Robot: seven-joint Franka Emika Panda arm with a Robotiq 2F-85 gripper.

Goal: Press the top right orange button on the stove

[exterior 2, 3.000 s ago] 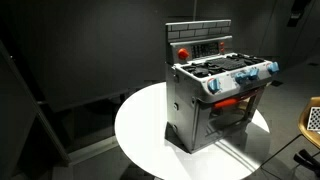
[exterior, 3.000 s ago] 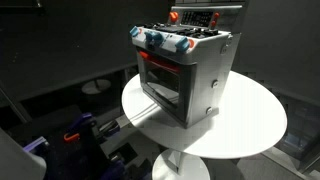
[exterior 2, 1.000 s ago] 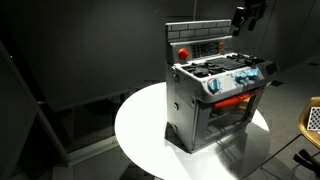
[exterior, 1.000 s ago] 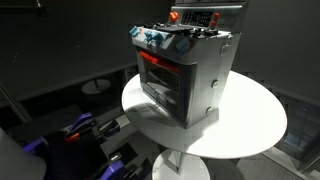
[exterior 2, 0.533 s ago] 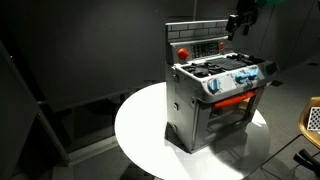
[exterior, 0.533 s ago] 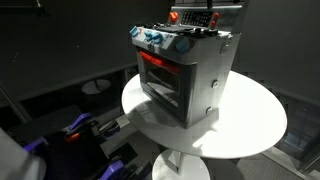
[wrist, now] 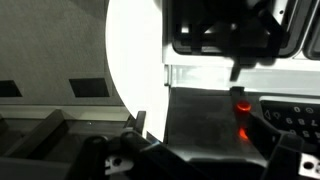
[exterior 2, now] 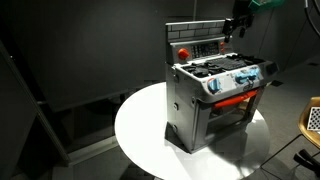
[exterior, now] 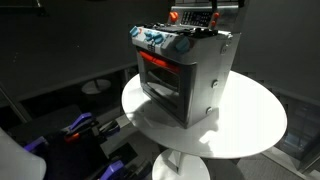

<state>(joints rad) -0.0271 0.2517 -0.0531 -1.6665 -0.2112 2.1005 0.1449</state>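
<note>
A grey toy stove (exterior: pixel 190 80) stands on a round white table (exterior: pixel 255 125); it also shows in the other exterior view (exterior 2: pixel 205 100). Its brick-patterned back panel (exterior 2: pixel 198 40) carries a red knob (exterior 2: pixel 183 52) at one end. My gripper (exterior 2: pixel 235 26) hangs at the panel's opposite top corner, just above the burners, and shows small in an exterior view (exterior: pixel 214 13). In the wrist view my gripper (wrist: pixel 200 135) looks down on the panel, fingers apart, with two glowing orange buttons (wrist: pixel 242 105) just ahead of it. I cannot tell whether it touches them.
The white table (exterior 2: pixel 140 130) extends around the stove at the front and sides. Blue and white knobs (exterior: pixel 160 41) line the stove's front above the oven door (exterior 2: pixel 232 112). Dark walls and floor surround the table; clutter (exterior: pixel 85 130) lies on the floor beside it.
My gripper has come in from the upper edge of the view and moved down and sideways to the top corner of the stove's back panel. The stove has not moved.
</note>
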